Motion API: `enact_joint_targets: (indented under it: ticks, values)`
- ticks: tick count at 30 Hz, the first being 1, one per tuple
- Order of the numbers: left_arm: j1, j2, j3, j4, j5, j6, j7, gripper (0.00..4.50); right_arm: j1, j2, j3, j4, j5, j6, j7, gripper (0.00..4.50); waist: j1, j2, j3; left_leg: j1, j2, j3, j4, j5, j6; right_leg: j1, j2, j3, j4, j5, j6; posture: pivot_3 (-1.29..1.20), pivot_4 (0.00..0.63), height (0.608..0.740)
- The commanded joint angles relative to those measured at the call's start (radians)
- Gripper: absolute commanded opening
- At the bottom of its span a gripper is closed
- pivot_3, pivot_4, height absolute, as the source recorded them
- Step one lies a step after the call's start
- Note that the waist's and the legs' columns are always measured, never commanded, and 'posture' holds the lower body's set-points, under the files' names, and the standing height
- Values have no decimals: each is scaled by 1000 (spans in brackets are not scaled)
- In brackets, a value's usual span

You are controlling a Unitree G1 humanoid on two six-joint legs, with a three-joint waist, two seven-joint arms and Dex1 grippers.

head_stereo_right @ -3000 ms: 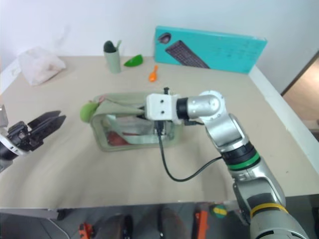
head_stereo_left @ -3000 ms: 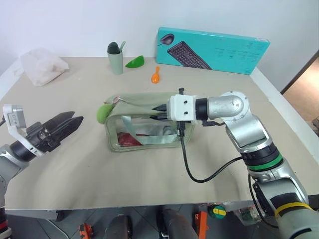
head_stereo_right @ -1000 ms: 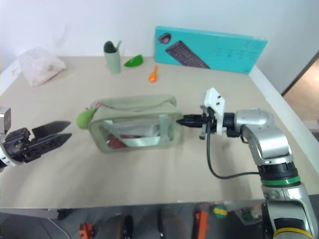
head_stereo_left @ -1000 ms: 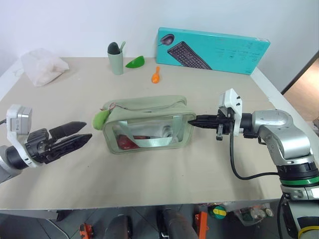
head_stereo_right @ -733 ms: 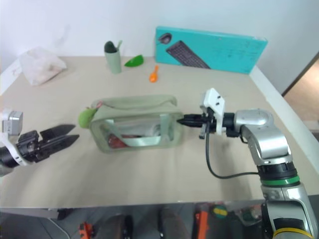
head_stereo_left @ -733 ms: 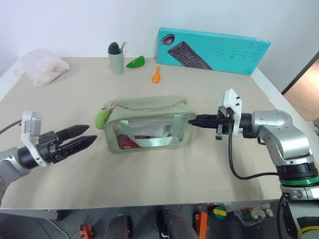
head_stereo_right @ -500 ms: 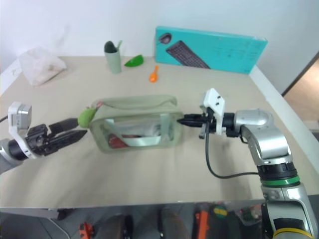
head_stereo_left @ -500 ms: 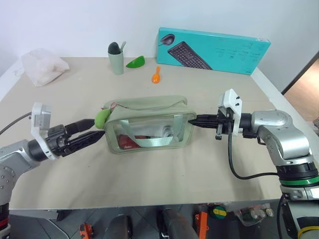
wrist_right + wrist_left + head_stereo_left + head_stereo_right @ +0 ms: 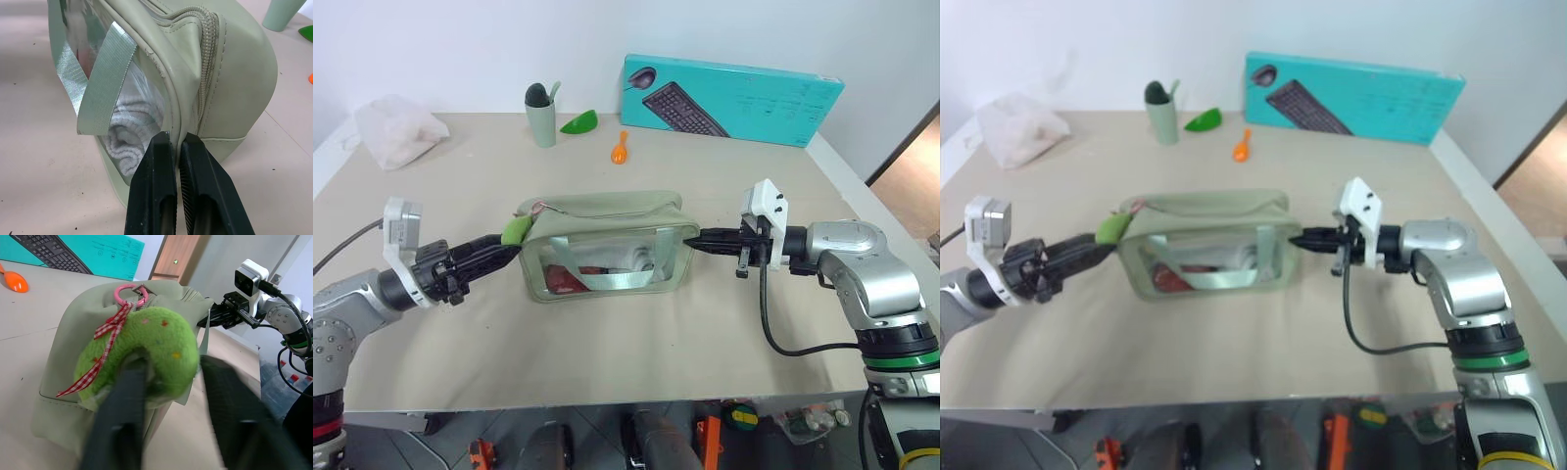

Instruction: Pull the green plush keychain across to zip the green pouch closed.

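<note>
Gripping the green plush keychain [image 9: 146, 350] with my left fingers [image 9: 124, 396], I have one finger pressed into the plush and the other alongside it, at the left end of the green pouch [image 9: 602, 245]. A pink ring [image 9: 131, 293] and a red checked ribbon [image 9: 105, 340] tie the plush to the zipper pull at that end. My left gripper [image 9: 494, 253] reaches in nearly level over the surface [image 9: 626, 352].

My right gripper [image 9: 697, 238] is clenched, its fingers [image 9: 156, 196] pressed together against the lower seam at the pouch's right end, just below where the zipper [image 9: 209, 63] curves down. Whether any fabric is caught between them I cannot tell. A green strap [image 9: 102, 83] hangs over the clear window, with a rolled white cloth [image 9: 129, 142] behind it.

The pouch sits upright near the middle of the surface. Well behind it stand a green cup [image 9: 540, 116], a glossy green leaf-shaped piece [image 9: 578, 121], an orange spoon [image 9: 620, 149] and a teal keyboard box [image 9: 732, 98]. A white bag [image 9: 399, 129] lies at the far left corner.
</note>
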Motion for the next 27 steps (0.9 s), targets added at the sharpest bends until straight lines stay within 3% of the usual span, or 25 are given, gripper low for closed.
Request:
enact_joint_targets:
  ticks: [1, 2, 7, 13, 19, 27]
  values:
    - [-13, -4, 5, -21, -24, 1, -4, 284, -5, -13, -17, -9, -9, -14, -7, 0, 0, 0, 0, 0, 0, 0, 0, 0, 0, 0, 0, 0, 0, 0, 0, 0, 150, 740]
    - [-14, -6, 5, -22, -24, 1, -2, 36, -6, -13, -17, -6, -10, -15, -6, 0, 0, 0, 0, 0, 0, 0, 0, 0, 0, 0, 0, 0, 0, 0, 0, 0, 150, 740]
    - [-48, -24, 21, -17, -13, -24, 35, 36, -8, -12, -14, 3, -17, -23, -1, 0, 1, 0, 0, 0, 0, 0, 0, 0, 0, 0, 0, 0, 0, 0, 0, 0, 150, 740]
    - [-229, -58, 76, 27, -161, 11, 114, 36, -12, -9, -7, 14, -25, -32, 3, 0, 1, 0, 0, 0, 0, -1, 1, 1, 1, 2, 0, 0, 0, 2, 4, 0, 150, 740]
    - [-334, -57, -59, 27, -104, 26, 78, 36, -20, -2, -3, 16, -30, -35, -1, 0, 0, 0, 0, 1, -1, 0, 1, 1, 1, 2, 0, 2, 0, 4, 6, 0, 150, 740]
    - [-404, -74, -305, 84, 129, -30, -5, 36, 2, -6, -20, -16, -26, -25, -20, 0, 0, 0, 0, 1, -3, 0, 1, 1, 1, 2, 3, 4, 0, 4, 6, 0, 150, 740]
